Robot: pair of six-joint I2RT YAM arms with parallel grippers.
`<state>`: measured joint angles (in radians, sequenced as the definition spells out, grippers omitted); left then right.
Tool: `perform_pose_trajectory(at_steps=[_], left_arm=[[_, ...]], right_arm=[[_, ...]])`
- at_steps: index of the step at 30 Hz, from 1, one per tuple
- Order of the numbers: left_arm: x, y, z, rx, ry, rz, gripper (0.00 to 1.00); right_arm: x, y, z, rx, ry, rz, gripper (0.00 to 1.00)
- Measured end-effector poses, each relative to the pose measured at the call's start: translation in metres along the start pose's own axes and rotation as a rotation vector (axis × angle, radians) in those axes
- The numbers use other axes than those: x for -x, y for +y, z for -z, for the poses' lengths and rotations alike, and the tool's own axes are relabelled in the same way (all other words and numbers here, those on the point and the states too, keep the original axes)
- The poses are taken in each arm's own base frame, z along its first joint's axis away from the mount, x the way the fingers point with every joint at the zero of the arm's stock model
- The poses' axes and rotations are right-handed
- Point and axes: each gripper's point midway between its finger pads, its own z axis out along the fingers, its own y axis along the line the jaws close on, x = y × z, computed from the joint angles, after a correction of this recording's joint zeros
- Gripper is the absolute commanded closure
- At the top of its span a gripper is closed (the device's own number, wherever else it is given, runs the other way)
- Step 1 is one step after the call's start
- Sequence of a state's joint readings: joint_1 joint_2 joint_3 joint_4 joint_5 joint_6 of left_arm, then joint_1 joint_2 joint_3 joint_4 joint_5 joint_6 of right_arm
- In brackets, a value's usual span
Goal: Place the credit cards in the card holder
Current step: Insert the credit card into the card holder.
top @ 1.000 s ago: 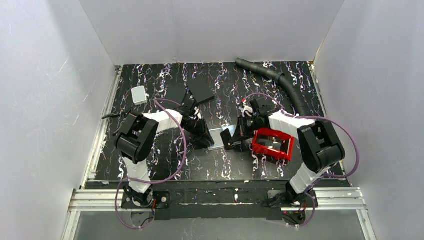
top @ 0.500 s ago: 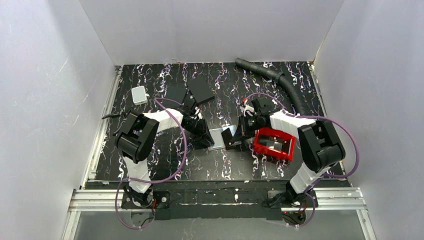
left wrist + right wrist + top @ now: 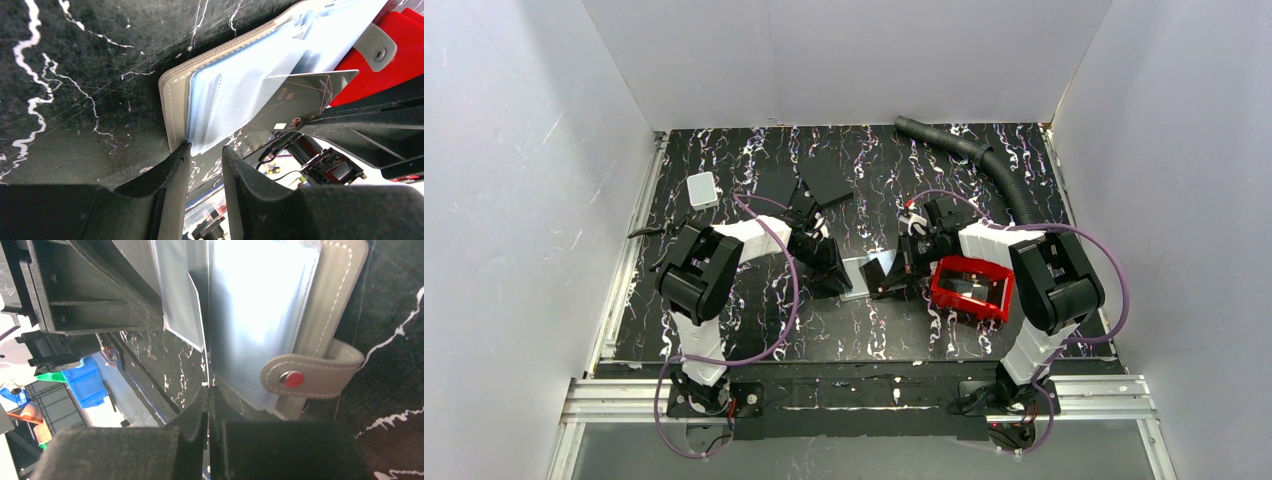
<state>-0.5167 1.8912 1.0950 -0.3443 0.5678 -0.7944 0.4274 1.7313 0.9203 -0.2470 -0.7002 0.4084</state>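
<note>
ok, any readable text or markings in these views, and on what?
"VIP": on the dark credit card, near its lower edge in the left wrist view.
Fine print running along the same card beside it: too small to read.
card holder: no text visible on its cover, sleeves or snap tab.
Nothing legible in the top view.
</note>
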Motion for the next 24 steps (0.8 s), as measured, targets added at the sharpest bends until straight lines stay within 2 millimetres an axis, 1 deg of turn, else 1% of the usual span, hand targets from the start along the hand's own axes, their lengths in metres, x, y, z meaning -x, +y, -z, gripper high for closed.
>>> perform_pose_trajectory(at_steps=[7,16,24], left_arm=[[0.000,0.001,0.000,0.003,-0.001,-0.010,0.71],[0.000,0.001,0.000,0.005,0.001,-0.013,0.71],[0.000,0.000,0.000,0.005,0.002,-0.014,0.71]], right_arm=[[0.010,-0.001,-0.006,0.019,-0.029,0.030,0.99],[0.019,-0.001,-0.007,0.015,-0.062,0.051,0.99],[0.033,0.003,-0.009,0.032,-0.117,0.062,0.99]])
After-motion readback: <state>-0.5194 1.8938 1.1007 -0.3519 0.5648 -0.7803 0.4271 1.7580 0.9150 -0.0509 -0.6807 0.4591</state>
